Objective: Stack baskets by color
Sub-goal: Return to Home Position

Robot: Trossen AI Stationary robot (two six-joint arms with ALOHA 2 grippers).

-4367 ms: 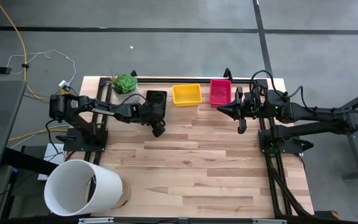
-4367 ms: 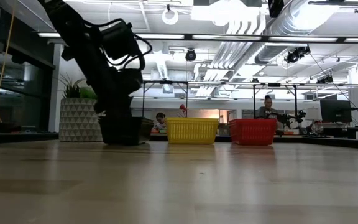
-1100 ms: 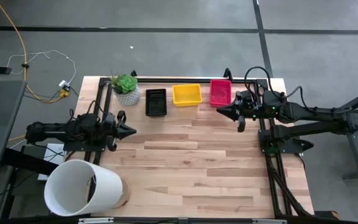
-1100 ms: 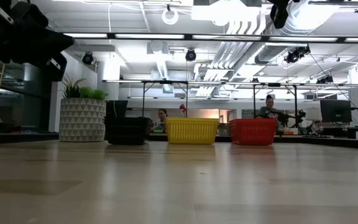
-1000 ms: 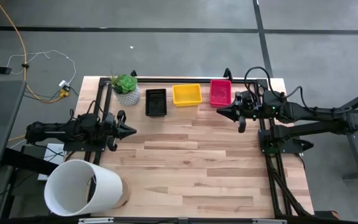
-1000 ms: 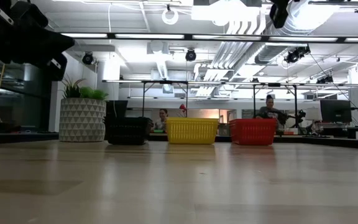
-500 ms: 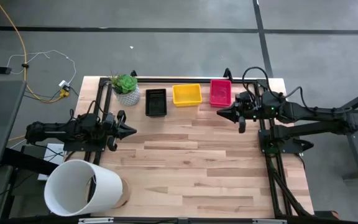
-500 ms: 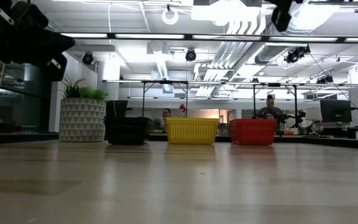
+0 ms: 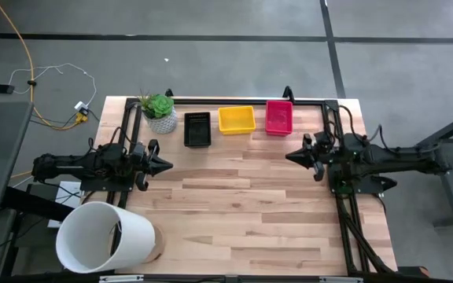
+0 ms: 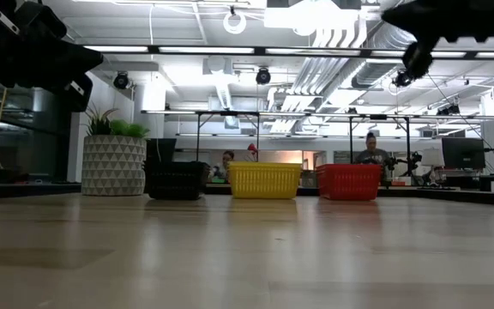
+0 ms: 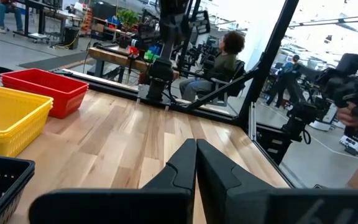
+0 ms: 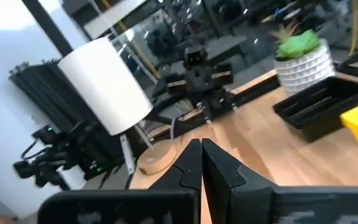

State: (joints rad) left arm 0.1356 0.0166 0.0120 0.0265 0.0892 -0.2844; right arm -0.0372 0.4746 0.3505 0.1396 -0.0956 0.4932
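Observation:
Three baskets stand in a row on their bottoms along the table's far edge: black (image 9: 197,129), yellow (image 9: 236,119) and pink-red (image 9: 279,116). The low view shows the same row of black basket (image 10: 175,180), yellow basket (image 10: 265,180) and red basket (image 10: 348,181). My left gripper (image 9: 168,165) is shut with nothing in it at the table's left side, pointing level toward the right. My right gripper (image 9: 289,156) is shut and empty at the right side, pointing level toward the left, nearer than the red basket. Its shut fingers (image 12: 200,149) show in the right wrist view.
A white pot with a green plant (image 9: 160,110) stands at the far left corner beside the black basket. A lamp with a large white shade stands at the near left corner. Black frame rails (image 9: 344,196) run along both table sides. Bare wood (image 9: 234,196) fills the middle.
My right gripper has drawn back toward the table's right edge and near side, away from the red basket, sinking lower as the arm folds in. It has stayed shut. The baskets have not moved.

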